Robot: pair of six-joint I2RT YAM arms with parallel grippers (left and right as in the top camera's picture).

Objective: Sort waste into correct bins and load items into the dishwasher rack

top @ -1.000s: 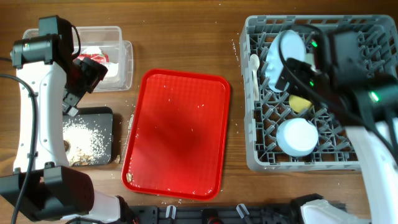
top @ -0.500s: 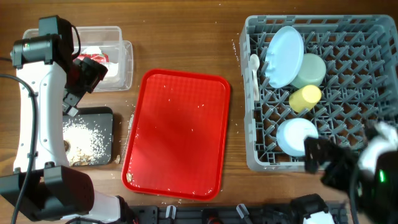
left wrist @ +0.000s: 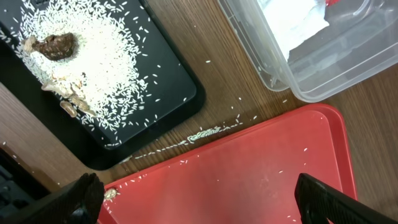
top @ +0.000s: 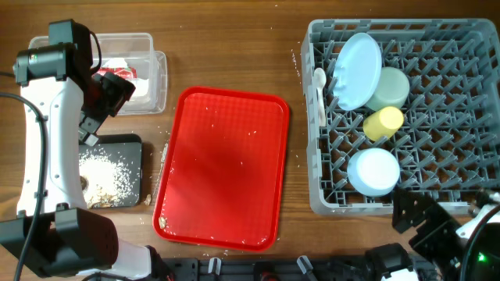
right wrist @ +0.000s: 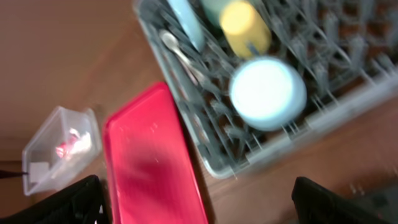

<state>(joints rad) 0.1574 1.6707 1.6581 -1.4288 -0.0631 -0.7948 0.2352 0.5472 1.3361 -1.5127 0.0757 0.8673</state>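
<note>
Right arm swings clear: a second ago it hung over the dishes, now the right end effector [top: 414, 217] sits by the middle of the near edge of the large grey plastic lattice dishwasher rack [top: 310, 117]. Left arm hasn't budged.

From overhead, the light blue plate [top: 358, 70], pale green bowl [top: 392, 87], yellow cup [top: 383, 122] and upturned light blue bowl [top: 373, 172] are all in the rack. The flat red serving tray [top: 223, 168] is bare but for grains and one small tan scrap [top: 162, 222] at its near left corner. The left end effector [top: 109, 92] hovers by the clear plastic tub [top: 152, 47], so the left arm looks far the nearer.

Left wrist view: fingers spread wide, nothing between them. The scrap lies just beside the finger at lower left, with the shallow black tray [left wrist: 180, 99] of rice beyond.

Right wrist view, blurred: fingers wide apart and empty, rack ahead, scrap well away.
</note>
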